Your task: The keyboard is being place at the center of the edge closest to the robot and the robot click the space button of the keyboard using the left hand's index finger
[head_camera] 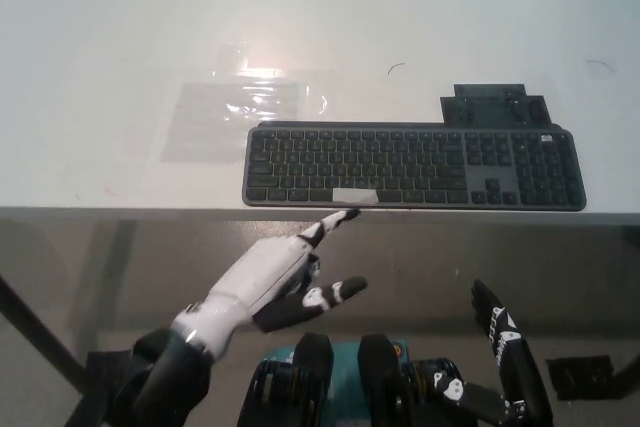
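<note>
A clear crinkled plastic sheet is being struck by glare on the white desk, left of the middle and back from the near edge. Below that edge, the white left hand is being held out with nothing in it. Its index finger is being stretched toward the edge, the thumb is being spread aside and the rest are being tucked under. The fingertip is being shown just beneath the pale strip on the space bar; contact cannot be told. The dark grey full-size keyboard is lying along the near edge, right of centre. Its key legends and the small white label at its far right corner cannot be read. A flat black object is being shown just behind its right part. The black right hand is being held low at the right, fingers straight, gripping nothing.
</note>
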